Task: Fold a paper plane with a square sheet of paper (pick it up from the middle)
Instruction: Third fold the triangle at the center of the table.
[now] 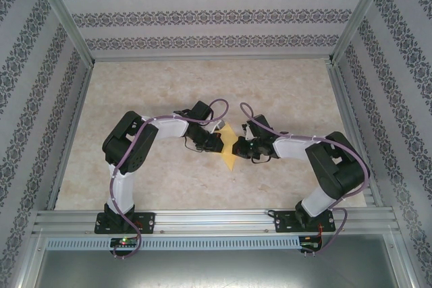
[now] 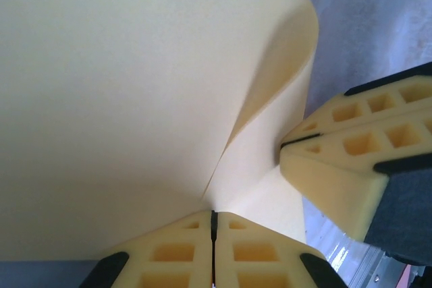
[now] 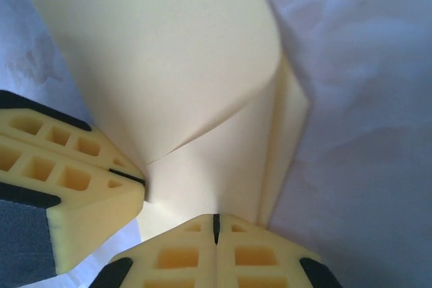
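**Pinching the folded sheet from both sides at mid-table**

The square sheet of paper (image 1: 228, 156) sits at the middle of the table (image 1: 169, 85), directly between the two grippers. It is already creased into a narrow pointed shape, and its long axis runs from the far side back toward the arm bases. The left gripper (image 2: 213, 227) is clenched on the paper from the left. The right gripper (image 3: 216, 227) is clenched on it from the right, at almost the same spot, so the two sets of fingertips nearly meet and neither arm is the nearer one.

In the wrist views a loose flap curls up and away from the pinched crease — that free side is what a next fold would have to bring over.

The left arm (image 1: 128, 146) and the right arm (image 1: 334, 166) mirror each other, with elbows bent, shoulders set wide, forearms swung inward and wrists low. The near tip probably rests on the table, though the overhead view is too small to be sure.
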{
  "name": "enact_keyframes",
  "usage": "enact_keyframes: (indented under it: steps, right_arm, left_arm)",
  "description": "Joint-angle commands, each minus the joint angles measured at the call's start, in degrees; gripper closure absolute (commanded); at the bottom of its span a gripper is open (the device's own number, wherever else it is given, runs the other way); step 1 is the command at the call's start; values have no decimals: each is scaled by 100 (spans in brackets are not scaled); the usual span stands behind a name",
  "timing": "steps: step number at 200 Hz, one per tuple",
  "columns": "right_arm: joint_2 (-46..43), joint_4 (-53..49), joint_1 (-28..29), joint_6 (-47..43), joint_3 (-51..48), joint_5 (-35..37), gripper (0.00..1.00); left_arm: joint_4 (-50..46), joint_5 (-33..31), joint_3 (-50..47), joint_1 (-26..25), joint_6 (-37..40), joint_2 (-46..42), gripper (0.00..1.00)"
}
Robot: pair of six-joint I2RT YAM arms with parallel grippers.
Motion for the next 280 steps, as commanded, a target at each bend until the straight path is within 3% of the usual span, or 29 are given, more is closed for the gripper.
enact_keyframes:
  steps: [1, 60, 129, 197, 280]
  right_arm:
    - [-240, -227, -149, -39, -77, 439, 99]
    - [-373, -250, 10, -82, 333, 106, 100]
    - [236, -328, 76, -219, 722, 250, 100]
    - [599, -402, -179, -534, 623, 443, 100]
    - [405, -110, -754, -631, 305, 386, 100]
  left_arm:
    - [-660, -1130, -179, -32, 283, 464, 91]
    - [-658, -1141, -201, -30, 298, 472, 91]
    - [-700, -1191, -236, -30, 341, 438, 91]
    - [-766, -1268, -246, -30, 394, 455, 91]
    - [-800, -1280, -236, -30, 410, 491, 91]
